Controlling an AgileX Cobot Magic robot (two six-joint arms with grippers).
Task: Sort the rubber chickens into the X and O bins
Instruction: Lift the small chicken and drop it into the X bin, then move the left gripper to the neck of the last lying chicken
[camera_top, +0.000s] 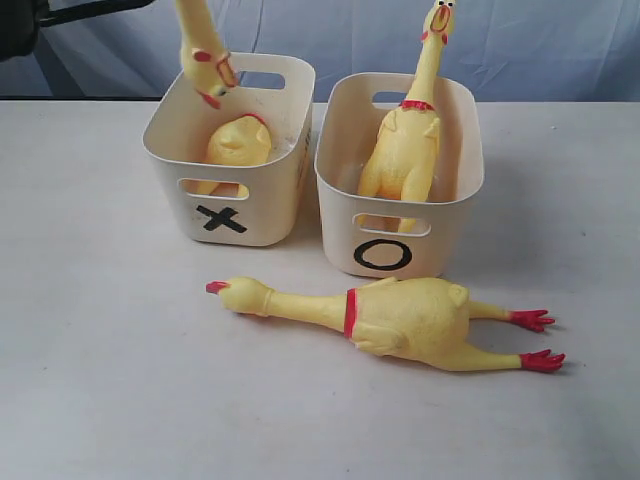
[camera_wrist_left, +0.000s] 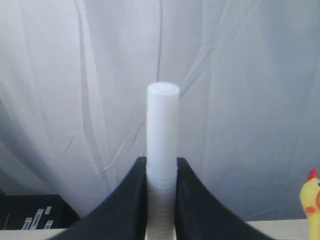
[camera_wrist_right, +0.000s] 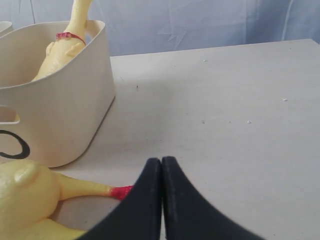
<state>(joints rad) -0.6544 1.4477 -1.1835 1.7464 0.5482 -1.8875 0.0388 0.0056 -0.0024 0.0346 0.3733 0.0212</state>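
Note:
My left gripper (camera_wrist_left: 161, 162) is shut on a white tube (camera_wrist_left: 162, 120). In the exterior view the head-and-neck piece (camera_top: 205, 55) hangs head-down over the X bin (camera_top: 262, 215); the gripper itself is out of that frame. A headless chicken body (camera_top: 240, 140) lies inside the X bin. One whole chicken (camera_top: 405, 140) stands in the O bin (camera_top: 440, 235). Another whole chicken (camera_top: 400, 315) lies on the table in front of the bins. My right gripper (camera_wrist_right: 161, 161) is shut and holds nothing, well away from that chicken's red foot (camera_wrist_right: 120, 191).
The two bins stand side by side at the back of the white table (camera_top: 100, 380). A pale curtain (camera_wrist_left: 240, 75) hangs behind it. Dark equipment (camera_top: 60, 15) sits at the far left corner. The O bin's wall (camera_wrist_right: 60, 115) is well away from my right gripper.

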